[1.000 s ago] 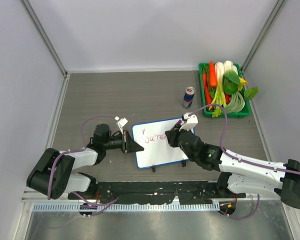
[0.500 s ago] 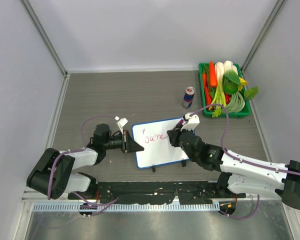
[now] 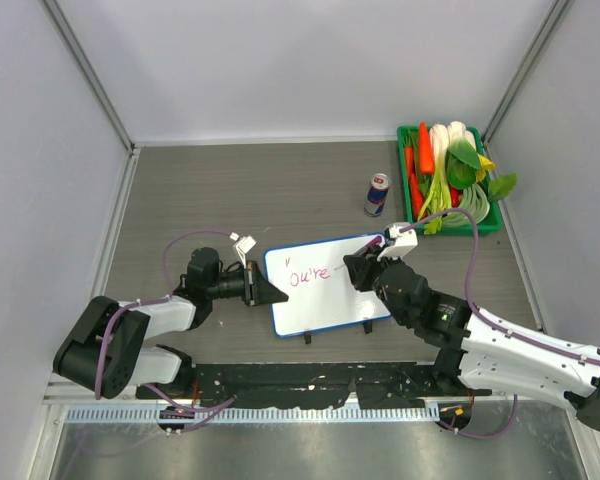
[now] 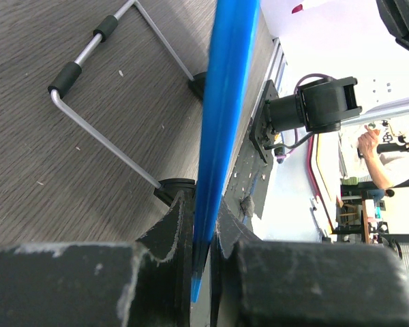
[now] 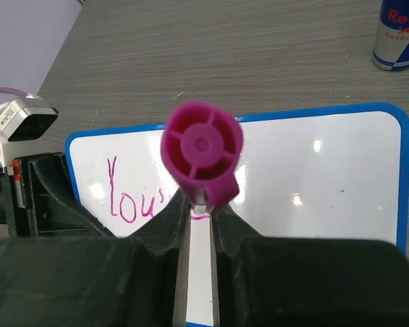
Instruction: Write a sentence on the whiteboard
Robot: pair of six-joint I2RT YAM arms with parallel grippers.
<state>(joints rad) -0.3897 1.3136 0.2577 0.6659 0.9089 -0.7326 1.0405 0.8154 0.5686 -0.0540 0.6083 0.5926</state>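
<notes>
Top external: green crate (image 3: 468, 230) holds vegetables (image 3: 450, 165); left fingers (image 4: 167, 235) clamp whiteboard (image 3: 325, 300) edge, right fingers (image 5: 165, 230) clamp pink marker (image 5: 202, 153).

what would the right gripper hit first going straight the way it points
The whiteboard: the right gripper aims its marker down at it, the tip lifted a little off the surface.
</notes>
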